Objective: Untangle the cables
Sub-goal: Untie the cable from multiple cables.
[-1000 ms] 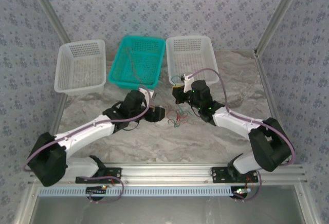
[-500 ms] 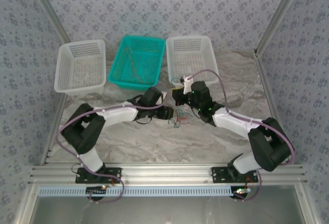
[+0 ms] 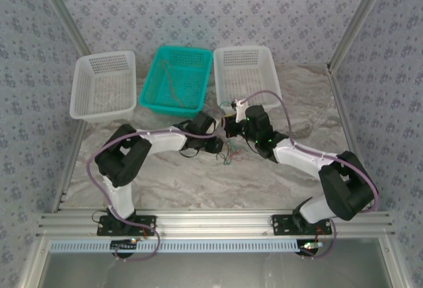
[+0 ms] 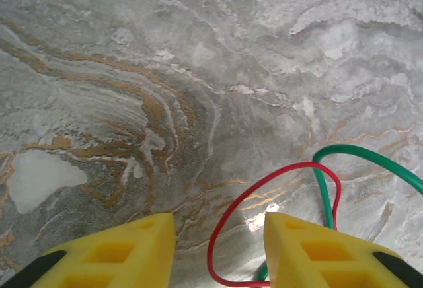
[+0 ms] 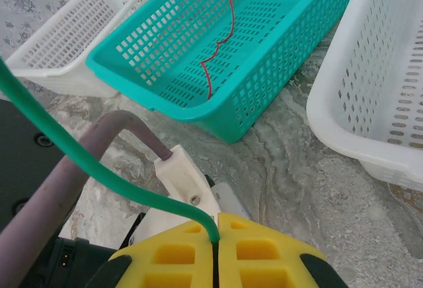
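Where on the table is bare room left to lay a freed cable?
Bare table lies between the cables and the rail, and right of the right white basket. Crowded where left gripper and right gripper meet.

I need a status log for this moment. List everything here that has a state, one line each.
left tool: open, straddling the loop of the red cable.
right tool: shut on the green cable.
green cable: gripped at its end, arcing away from the tool.
red cable: loose on the table, ungripped.
teal basket: upright, holding a reddish wire.
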`<control>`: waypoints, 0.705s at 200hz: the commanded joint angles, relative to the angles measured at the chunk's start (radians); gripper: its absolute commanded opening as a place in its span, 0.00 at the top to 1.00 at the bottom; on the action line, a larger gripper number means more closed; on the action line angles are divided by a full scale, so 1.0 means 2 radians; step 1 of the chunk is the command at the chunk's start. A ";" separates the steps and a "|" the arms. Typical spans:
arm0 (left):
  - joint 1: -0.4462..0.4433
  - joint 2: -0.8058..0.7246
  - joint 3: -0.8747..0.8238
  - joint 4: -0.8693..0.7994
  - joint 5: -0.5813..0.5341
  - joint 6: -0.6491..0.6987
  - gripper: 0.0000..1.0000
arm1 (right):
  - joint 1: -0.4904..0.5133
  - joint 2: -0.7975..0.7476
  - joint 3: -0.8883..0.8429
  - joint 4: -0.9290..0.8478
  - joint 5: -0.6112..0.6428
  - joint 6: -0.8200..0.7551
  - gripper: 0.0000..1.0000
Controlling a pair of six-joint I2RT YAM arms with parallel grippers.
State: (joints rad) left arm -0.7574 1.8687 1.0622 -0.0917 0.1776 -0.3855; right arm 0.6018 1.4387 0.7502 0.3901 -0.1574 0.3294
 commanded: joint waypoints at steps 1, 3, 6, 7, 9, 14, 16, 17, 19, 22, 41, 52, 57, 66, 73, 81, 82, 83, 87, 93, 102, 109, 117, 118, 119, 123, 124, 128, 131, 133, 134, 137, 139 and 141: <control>-0.001 0.019 0.004 -0.005 0.001 0.012 0.65 | -0.002 -0.009 0.001 -0.008 -0.006 -0.005 1.00; -0.001 0.020 0.005 -0.004 0.002 0.012 0.66 | -0.002 -0.009 0.001 -0.008 -0.006 -0.005 1.00; -0.002 0.020 0.005 -0.003 0.003 0.013 0.67 | -0.002 -0.009 0.001 -0.008 -0.006 -0.005 1.00; -0.002 0.021 0.005 -0.003 0.004 0.013 0.67 | -0.002 -0.009 0.001 -0.008 -0.006 -0.005 1.00; -0.002 0.021 0.005 -0.003 0.004 0.014 0.68 | -0.002 -0.008 0.002 -0.009 -0.006 -0.005 1.00; -0.002 0.023 0.007 -0.002 0.007 0.014 0.71 | -0.002 -0.008 0.002 -0.009 -0.006 -0.004 1.00; -0.002 0.024 0.008 -0.002 0.007 0.014 0.71 | -0.002 -0.008 0.002 -0.009 -0.006 -0.004 1.00; -0.002 0.025 0.008 -0.002 0.008 0.014 0.72 | -0.002 -0.008 0.002 -0.009 -0.006 -0.005 1.00; -0.002 0.025 0.008 -0.002 0.008 0.015 0.72 | -0.002 -0.008 0.002 -0.009 -0.006 -0.005 1.00; -0.002 0.026 0.009 -0.002 0.009 0.015 0.73 | -0.002 -0.008 0.002 -0.009 -0.005 -0.004 1.00; -0.002 0.031 0.012 0.002 0.014 0.013 0.81 | -0.003 -0.009 0.001 -0.011 -0.003 -0.004 1.00; -0.002 0.028 0.011 0.004 0.015 0.010 0.85 | -0.005 -0.009 0.001 -0.015 0.001 -0.001 1.00; -0.002 0.027 0.010 0.006 0.016 0.010 0.88 | -0.006 -0.010 -0.001 -0.017 0.004 0.000 1.00; -0.001 0.020 0.007 0.009 0.015 0.008 0.94 | -0.008 -0.012 -0.003 -0.018 0.008 0.001 1.00; 0.001 0.012 0.002 0.012 0.015 0.005 0.99 | -0.010 -0.014 -0.005 -0.019 0.012 0.002 1.00; 0.005 0.000 -0.005 0.017 0.017 0.000 1.00 | -0.012 -0.018 -0.009 -0.021 0.017 0.003 1.00; 0.005 -0.002 -0.006 0.018 0.017 -0.001 1.00 | -0.012 -0.018 -0.010 -0.021 0.017 0.003 1.00; 0.006 -0.003 -0.007 0.018 0.017 -0.001 1.00 | -0.013 -0.019 -0.010 -0.021 0.018 0.003 1.00; 0.009 -0.011 -0.010 0.019 0.017 -0.003 1.00 | -0.014 -0.022 -0.012 -0.023 0.021 0.004 1.00; 0.013 -0.026 -0.017 0.018 0.017 -0.006 1.00 | -0.016 -0.026 -0.016 -0.028 0.029 0.005 1.00; 0.020 -0.050 -0.025 0.015 0.017 -0.010 1.00 | -0.020 -0.036 -0.026 -0.035 0.045 0.006 1.00; 0.025 -0.071 -0.032 0.010 0.015 -0.009 1.00 | -0.023 -0.046 -0.039 -0.036 0.058 0.007 1.00; 0.029 -0.096 -0.037 0.002 0.012 -0.007 1.00 | -0.027 -0.060 -0.058 -0.039 0.079 0.010 1.00; 0.029 -0.100 -0.037 0.000 0.012 -0.006 1.00 | -0.028 -0.062 -0.059 -0.039 0.082 0.010 1.00; 0.030 -0.102 -0.037 -0.002 0.012 -0.006 1.00 | -0.028 -0.064 -0.063 -0.039 0.084 0.011 1.00; 0.031 -0.115 -0.038 -0.008 0.009 -0.004 1.00 | -0.031 -0.071 -0.073 -0.042 0.096 0.014 1.00; 0.031 -0.119 -0.038 -0.009 0.008 -0.003 1.00 | -0.032 -0.073 -0.076 -0.042 0.099 0.014 1.00; 0.031 -0.130 -0.038 -0.016 0.004 -0.001 1.00 | -0.034 -0.079 -0.088 -0.043 0.109 0.016 1.00; 0.031 -0.139 -0.038 -0.021 0.001 0.002 1.00 | -0.036 -0.082 -0.099 -0.044 0.118 0.018 1.00; 0.031 -0.145 -0.037 -0.025 -0.001 0.003 1.00 | -0.038 -0.086 -0.106 -0.045 0.123 0.019 1.00; 0.031 -0.147 -0.037 -0.026 -0.001 0.004 1.00 | -0.039 -0.087 -0.109 -0.045 0.126 0.020 0.99; 0.031 -0.155 -0.037 -0.030 -0.004 0.006 1.00 | -0.041 -0.091 -0.120 -0.045 0.133 0.021 0.98; 0.031 -0.159 -0.037 -0.033 -0.005 0.007 1.00 | -0.043 -0.093 -0.127 -0.045 0.137 0.023 0.96; 0.031 -0.163 -0.037 -0.035 -0.006 0.008 1.00 | -0.044 -0.094 -0.133 -0.045 0.141 0.025 0.95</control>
State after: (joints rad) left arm -0.7036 1.6928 0.9794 -0.1112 0.1890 -0.3859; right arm 0.5453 1.3121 0.6106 0.3485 -0.0330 0.3386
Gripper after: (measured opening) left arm 0.061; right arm 0.093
